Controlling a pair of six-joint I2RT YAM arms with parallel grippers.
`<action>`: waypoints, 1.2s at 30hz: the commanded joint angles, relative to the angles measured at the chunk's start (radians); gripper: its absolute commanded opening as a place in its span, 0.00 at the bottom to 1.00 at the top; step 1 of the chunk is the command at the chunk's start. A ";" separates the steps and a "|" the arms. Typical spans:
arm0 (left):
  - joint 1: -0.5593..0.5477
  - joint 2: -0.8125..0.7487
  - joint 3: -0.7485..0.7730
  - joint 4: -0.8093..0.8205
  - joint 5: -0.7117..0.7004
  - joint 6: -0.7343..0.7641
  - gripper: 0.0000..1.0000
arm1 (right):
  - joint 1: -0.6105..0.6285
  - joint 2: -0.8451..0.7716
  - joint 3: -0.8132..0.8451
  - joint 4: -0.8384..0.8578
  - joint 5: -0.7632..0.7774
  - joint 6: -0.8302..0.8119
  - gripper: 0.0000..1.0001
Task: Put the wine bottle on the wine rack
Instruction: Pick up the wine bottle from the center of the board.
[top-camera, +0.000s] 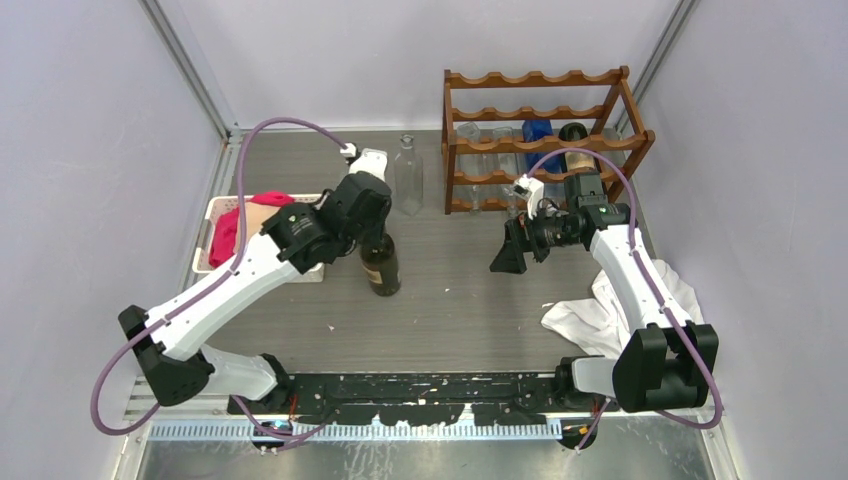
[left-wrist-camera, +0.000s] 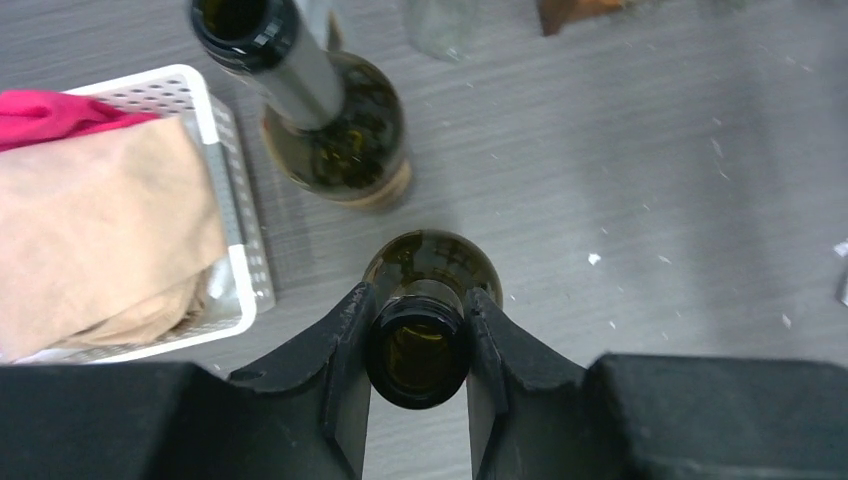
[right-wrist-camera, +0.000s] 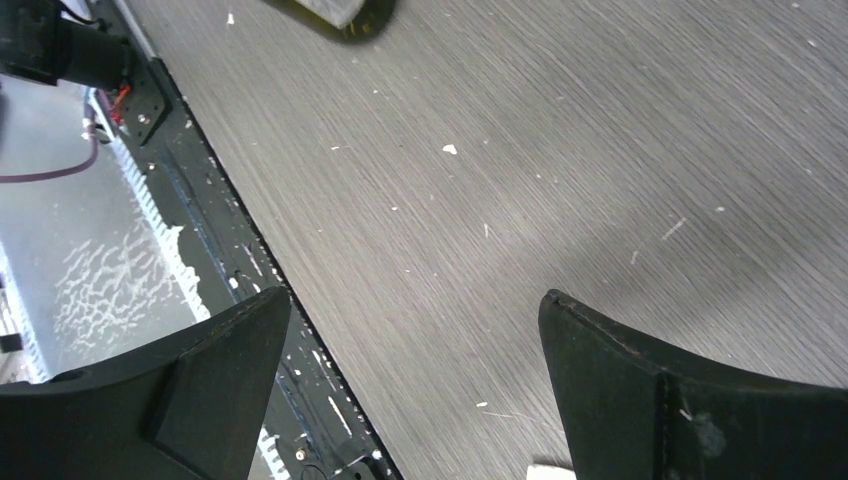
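A dark green wine bottle (top-camera: 381, 268) stands upright left of the table's middle. My left gripper (top-camera: 366, 236) is above it, shut on its neck. In the left wrist view the fingers (left-wrist-camera: 345, 340) press both sides of the bottle's open mouth (left-wrist-camera: 418, 350). The reddish-brown wooden wine rack (top-camera: 540, 112) stands at the back right and holds several bottles on its lower tiers. My right gripper (top-camera: 508, 255) is open and empty, hanging low in front of the rack; in the right wrist view it (right-wrist-camera: 415, 296) has only bare table under it.
A second dark bottle (left-wrist-camera: 330, 130) stands just beyond the held one, beside a white basket (top-camera: 215, 215) of pink and tan cloths. A clear glass bottle (top-camera: 407, 175) stands at the back centre. A white cloth (top-camera: 620, 305) lies at the right.
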 joint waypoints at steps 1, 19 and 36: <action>-0.006 -0.117 0.004 0.120 0.193 0.039 0.00 | 0.020 -0.016 0.040 -0.002 -0.122 -0.006 1.00; -0.008 -0.174 -0.300 0.678 0.361 -0.485 0.00 | 0.189 -0.153 -0.093 0.172 -0.169 -0.064 1.00; -0.008 -0.221 -0.304 0.674 0.357 -0.528 0.00 | 0.276 -0.158 -0.218 0.301 0.092 -0.245 1.00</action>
